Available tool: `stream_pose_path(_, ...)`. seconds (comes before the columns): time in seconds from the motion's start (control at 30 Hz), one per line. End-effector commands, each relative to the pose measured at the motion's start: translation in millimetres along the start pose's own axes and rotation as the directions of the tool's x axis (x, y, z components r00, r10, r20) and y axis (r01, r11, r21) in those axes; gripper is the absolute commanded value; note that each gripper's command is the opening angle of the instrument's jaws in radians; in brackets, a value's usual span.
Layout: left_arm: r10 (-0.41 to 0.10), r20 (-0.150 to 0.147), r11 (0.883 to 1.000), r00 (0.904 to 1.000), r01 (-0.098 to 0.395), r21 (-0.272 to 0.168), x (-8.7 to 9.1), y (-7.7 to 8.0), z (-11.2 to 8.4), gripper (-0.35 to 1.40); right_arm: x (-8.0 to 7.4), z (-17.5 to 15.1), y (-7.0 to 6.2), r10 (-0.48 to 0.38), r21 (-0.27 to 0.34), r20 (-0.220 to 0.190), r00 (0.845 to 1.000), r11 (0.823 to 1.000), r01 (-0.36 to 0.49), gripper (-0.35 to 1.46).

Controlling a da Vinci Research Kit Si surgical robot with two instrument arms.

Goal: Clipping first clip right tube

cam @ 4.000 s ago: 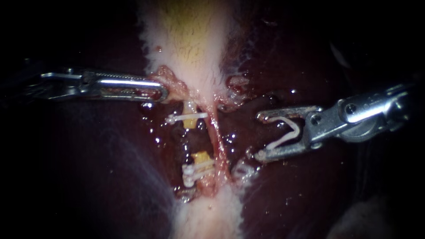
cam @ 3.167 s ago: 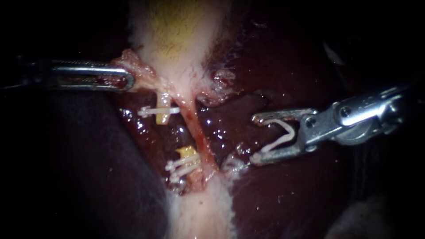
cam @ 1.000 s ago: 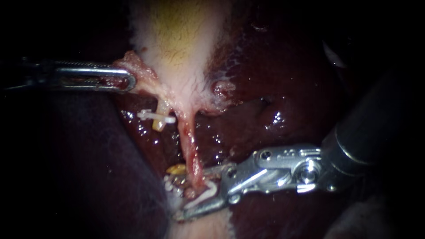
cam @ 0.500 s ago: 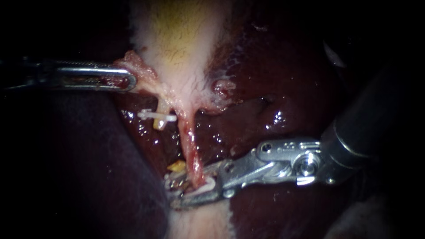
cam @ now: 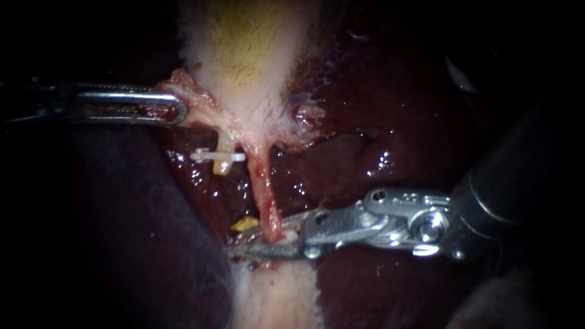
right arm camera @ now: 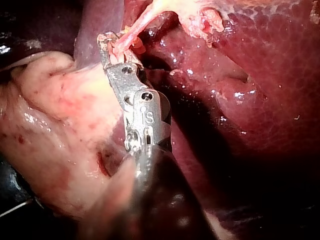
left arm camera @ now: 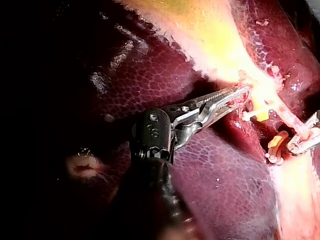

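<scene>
My right instrument (cam: 256,247) comes in from the upper right, low over the liver (cam: 378,109). Its jaws are pressed almost together around the foot of the right tube (cam: 263,195). A white clip (cam: 287,235) shows between them where the tube passes through, with both jaws bearing on it. The right wrist view shows the same: the right instrument (right arm camera: 111,45) has the pink tube (right arm camera: 137,25) pinched at the tips, and pale, blood-flecked tissue (right arm camera: 55,115) lies just beside it.

The right tube runs taut from the narrow end of the gallbladder (cam: 250,61) down to those jaws.

My left instrument (cam: 173,111) comes in level from the left. Its jaws are clamped on a ragged flap of tissue (cam: 189,97) at the gallbladder's edge. In the left wrist view, the left instrument (left arm camera: 240,92) grips it at the tips.

Just beside the right tube hangs a short yellow stump (cam: 224,146) crossed by an upper clip (cam: 216,156). A second yellow stump (cam: 245,224) sits against the tip of the right instrument's jaws. Those jaws cover whatever lies at its base. The instrument's dark shaft (cam: 518,183) blocks the liver towards the right edge.
</scene>
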Motion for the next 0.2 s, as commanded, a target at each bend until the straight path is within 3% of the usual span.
stream_pose_path(0.03,0.0,0.0,1.0,1.0,0.0,0.0,0.0,0.0,0.0,-0.35,0.0,0.0,0.1,0.0,0.0,0.0,1.0,1.0,0.0,-0.35)
stream_pose_path(0.2,0.0,0.0,1.0,1.0,0.0,0.0,0.0,0.0,0.0,-0.35,-0.2,0.0,0.1,0.005,0.002,0.002,1.0,1.0,-0.005,-0.35)
